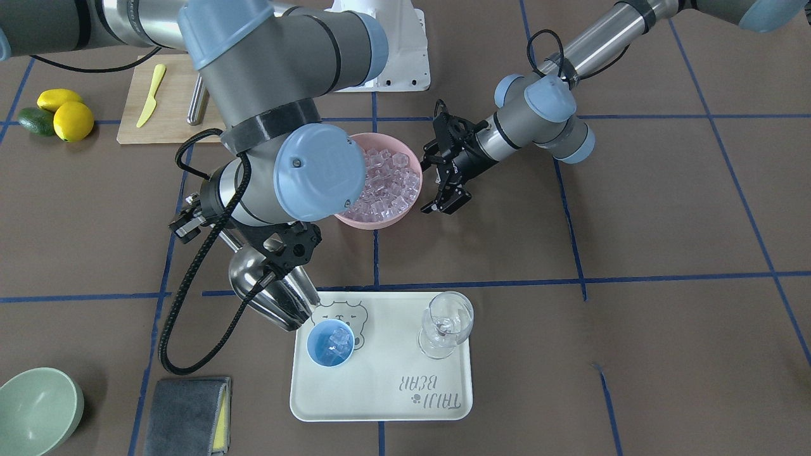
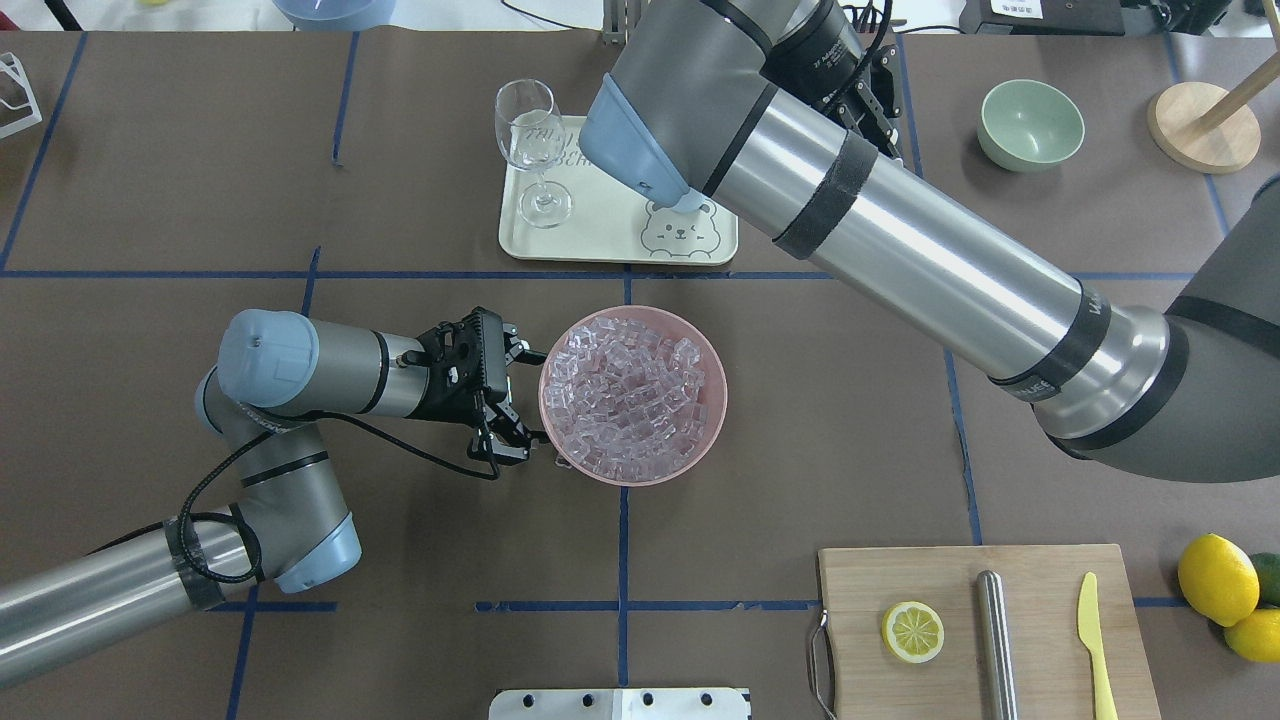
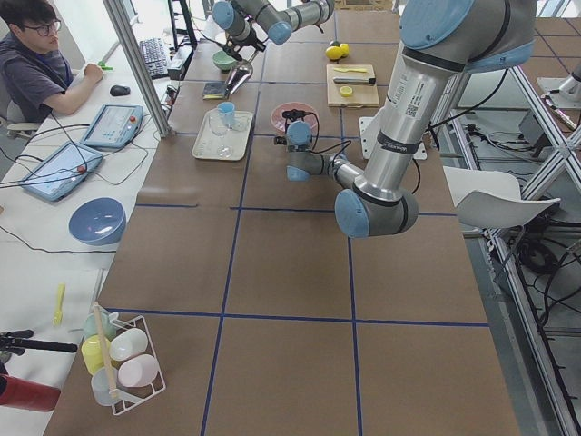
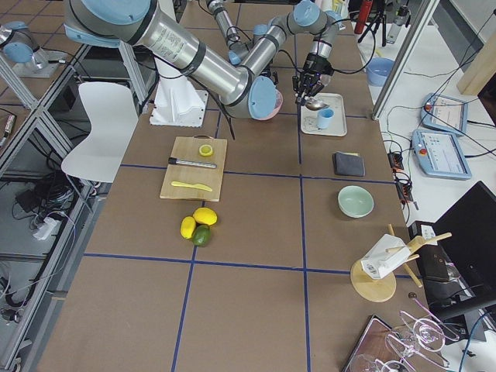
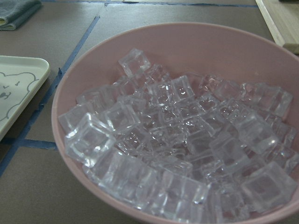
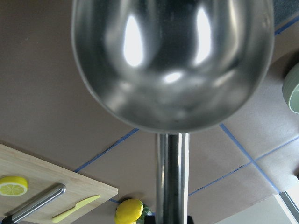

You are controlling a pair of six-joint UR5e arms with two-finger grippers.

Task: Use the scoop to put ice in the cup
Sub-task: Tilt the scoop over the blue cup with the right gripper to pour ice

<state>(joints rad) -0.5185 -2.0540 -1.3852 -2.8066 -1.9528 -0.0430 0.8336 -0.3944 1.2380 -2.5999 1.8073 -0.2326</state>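
Note:
My right gripper (image 1: 279, 260) is shut on the rod handle of the steel scoop (image 1: 272, 292). The scoop is tilted, mouth down, just beside the light-blue cup (image 1: 330, 342), over the left edge of the white tray (image 1: 393, 405). Its trough (image 6: 173, 60) is empty in the right wrist view. A few ice cubes (image 1: 339, 340) lie in the cup. The pink bowl (image 2: 556, 432) is heaped with ice (image 2: 635, 390), filling the left wrist view (image 5: 177, 140). My left gripper (image 2: 514, 398) is open right next to the bowl's rim. In the overhead view my right arm hides the cup.
A clear stemmed glass (image 1: 447, 323) stands on the tray's other side. A pale green bowl (image 1: 38, 408) and a grey cloth (image 1: 187, 415) lie near the right arm. The cutting board (image 2: 985, 625) holds a lemon slice, a steel cylinder and a yellow knife; lemons (image 2: 1217, 578) are beside it.

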